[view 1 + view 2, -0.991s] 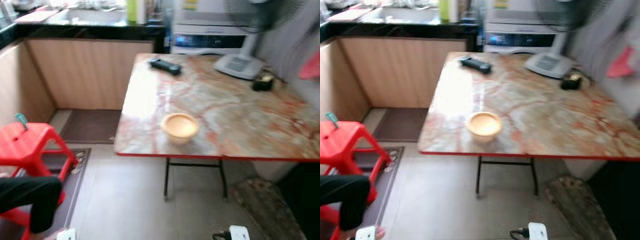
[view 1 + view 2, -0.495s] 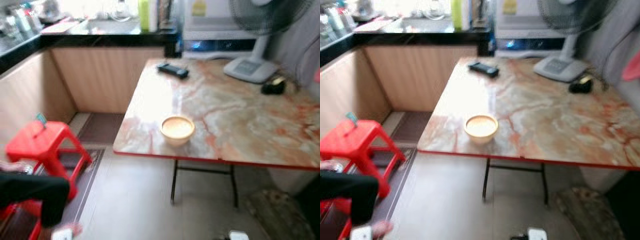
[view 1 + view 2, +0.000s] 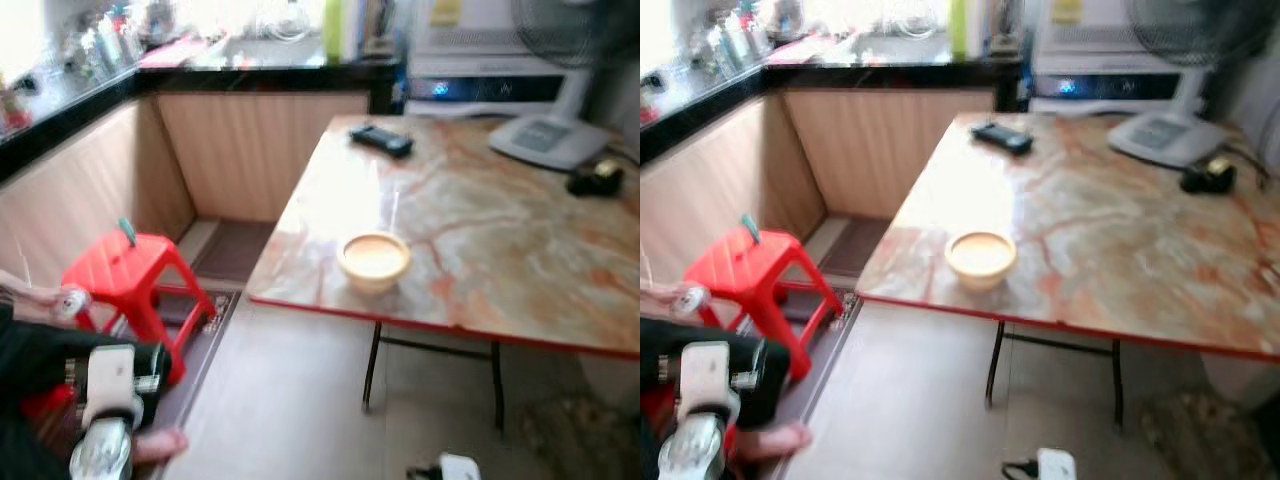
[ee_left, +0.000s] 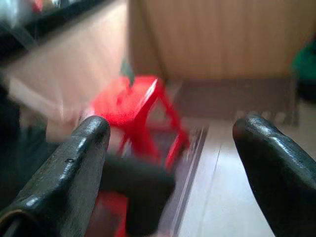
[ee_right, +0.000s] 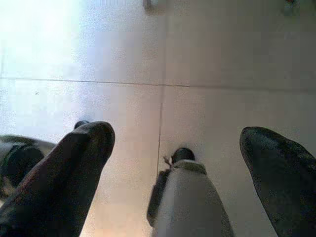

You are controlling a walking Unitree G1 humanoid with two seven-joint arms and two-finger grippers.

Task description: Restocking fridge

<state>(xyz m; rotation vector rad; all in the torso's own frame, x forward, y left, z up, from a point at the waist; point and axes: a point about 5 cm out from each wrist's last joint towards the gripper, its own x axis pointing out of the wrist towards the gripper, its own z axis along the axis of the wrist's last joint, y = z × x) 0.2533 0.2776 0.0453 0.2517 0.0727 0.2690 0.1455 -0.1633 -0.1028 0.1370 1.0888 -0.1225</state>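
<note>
My left arm (image 3: 108,385) is raised at the lower left, in front of a person's black trouser leg (image 3: 40,355). In the left wrist view my left gripper (image 4: 170,133) is open with nothing between its fingers (image 4: 74,163); it faces a red plastic stool (image 4: 131,106) and the dark leg. My right arm (image 3: 455,467) hangs low at the bottom edge. The right gripper (image 5: 175,136) is open and empty over pale floor tiles (image 5: 123,44), above my own leg. The pictures are blurred.
A marble-patterned folding table (image 3: 500,250) stands on the right with a yellow bowl (image 3: 374,259), a black remote (image 3: 381,139), a fan base (image 3: 548,138) and a small black object (image 3: 594,178). A black counter (image 3: 250,72) runs along the back and left. A bare foot (image 3: 160,443) rests beside the red stool (image 3: 125,275).
The whole picture has shifted right, so the camera has turned left. My left arm has risen into view at the lower left.
</note>
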